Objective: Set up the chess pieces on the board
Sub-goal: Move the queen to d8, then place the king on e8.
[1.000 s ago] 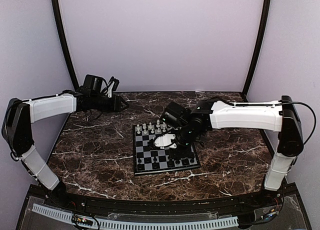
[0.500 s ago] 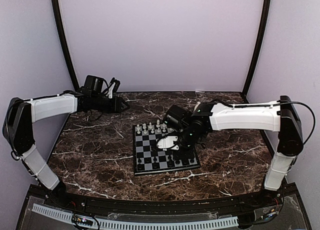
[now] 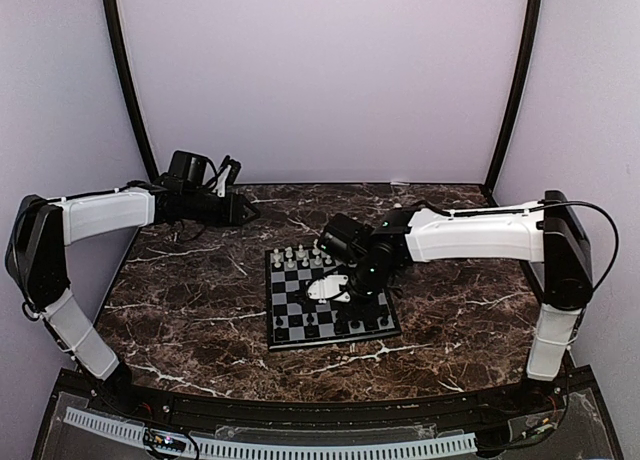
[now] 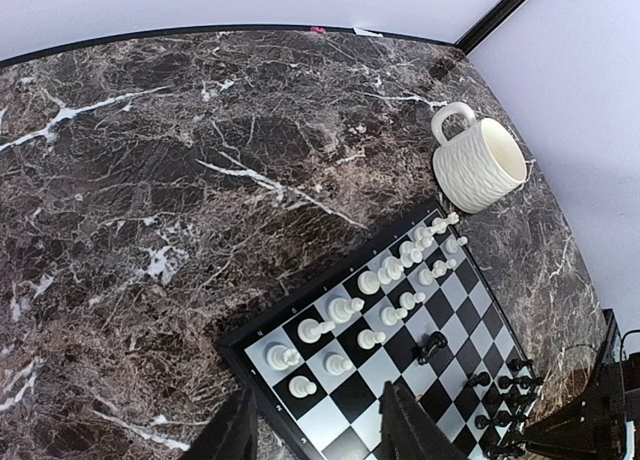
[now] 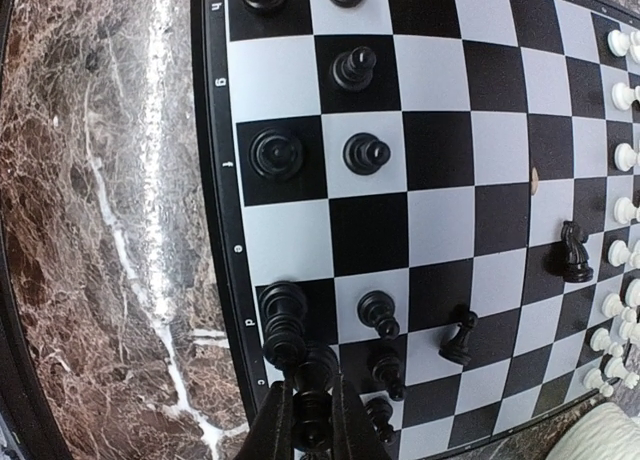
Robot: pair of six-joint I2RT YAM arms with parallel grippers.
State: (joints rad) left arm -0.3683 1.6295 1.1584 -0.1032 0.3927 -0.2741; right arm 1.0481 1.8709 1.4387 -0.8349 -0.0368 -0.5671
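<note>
The board lies mid-table. My right gripper is shut on a black chess piece, holding it over the board's lettered edge beside the black back-row pieces. A black knight and a black pawn stand out on the middle squares. In the top view the right gripper hovers over the board's near right part. White pieces stand in two rows on the far side. My left gripper is open and empty, off the board's far left corner.
A cream mug stands on the marble just beyond the board's far right corner; its rim shows in the right wrist view. Purple walls and black corner posts close the table at the back and sides.
My right arm has shifted slightly left and nearer over the board with the black piece in its jaws. The left arm has barely moved.
</note>
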